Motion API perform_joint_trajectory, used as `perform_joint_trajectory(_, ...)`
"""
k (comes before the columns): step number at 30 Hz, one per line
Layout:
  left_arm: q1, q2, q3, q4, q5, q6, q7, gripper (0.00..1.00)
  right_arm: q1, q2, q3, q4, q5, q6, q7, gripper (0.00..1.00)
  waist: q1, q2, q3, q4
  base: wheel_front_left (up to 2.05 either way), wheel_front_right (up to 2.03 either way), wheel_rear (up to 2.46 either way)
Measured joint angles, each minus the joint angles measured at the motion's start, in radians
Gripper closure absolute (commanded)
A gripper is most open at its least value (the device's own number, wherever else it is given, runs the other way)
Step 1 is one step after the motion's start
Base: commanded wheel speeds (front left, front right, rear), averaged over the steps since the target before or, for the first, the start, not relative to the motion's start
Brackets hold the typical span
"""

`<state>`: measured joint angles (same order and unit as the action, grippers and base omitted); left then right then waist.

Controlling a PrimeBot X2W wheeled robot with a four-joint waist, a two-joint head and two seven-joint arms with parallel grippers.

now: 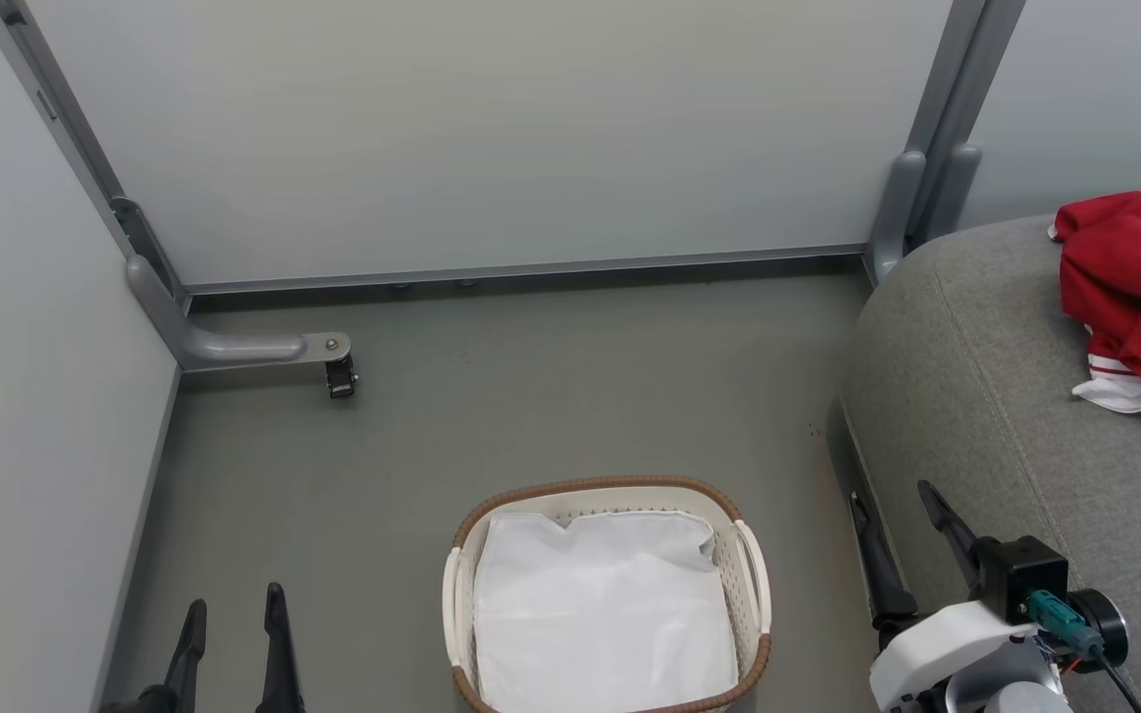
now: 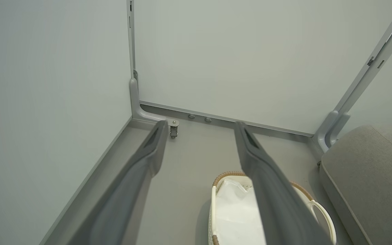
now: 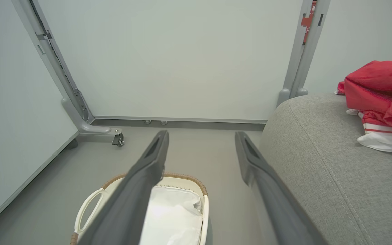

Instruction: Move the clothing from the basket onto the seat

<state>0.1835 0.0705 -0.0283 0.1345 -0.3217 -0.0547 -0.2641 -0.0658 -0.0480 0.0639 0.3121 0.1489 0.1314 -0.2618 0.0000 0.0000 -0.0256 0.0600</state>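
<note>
The right gripper (image 1: 892, 495) sits at the lower right beside the seat's edge, its two dark fingers spread apart and holding nothing. The left gripper (image 1: 236, 597) at the lower left is likewise parted and empty. Between them the basket (image 1: 590, 485) stands on the grey floor (image 1: 531, 396), its white liner (image 1: 600, 604) showing inside. Pale partition panels (image 1: 491, 129) on grey posts wall in the corner, with a caster (image 1: 341, 378) under one foot. The clothing (image 1: 1130, 277), red with a white striped piece, lies heaped on the seat (image 1: 967, 396), well apart from both sets of jaws.
</note>
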Motion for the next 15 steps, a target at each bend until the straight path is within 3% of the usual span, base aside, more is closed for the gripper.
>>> perform_joint_trajectory(8, 0.0, -0.008, 0.007, 0.014, 0.006, -0.013, 0.0, 0.0, 0.0, 0.0, 0.001, 0.0, 0.0, 0.0, 0.0, 0.0, 0.0, 0.0, -0.005, 0.0, 0.0, 0.0, 0.0)
perform_joint_trajectory(9, 0.0, -0.009, 0.008, 0.015, 0.005, -0.016, 0.0, 1.0, 0.0, 0.0, 0.002, 0.0, 0.0, 0.0, 0.0, 1.0, 0.0, 0.0, -0.006, 0.0, 0.0, 0.0, 0.0)
perform_joint_trajectory(15, 0.0, -0.014, 0.002, 0.063, -0.004, -0.016, 0.007, 1.0, 0.024, 0.008, 0.003, 0.043, 0.012, 0.0, 0.009, 1.0, 0.0, 0.0, -0.005, -0.001, 0.0, 0.0, 0.0)
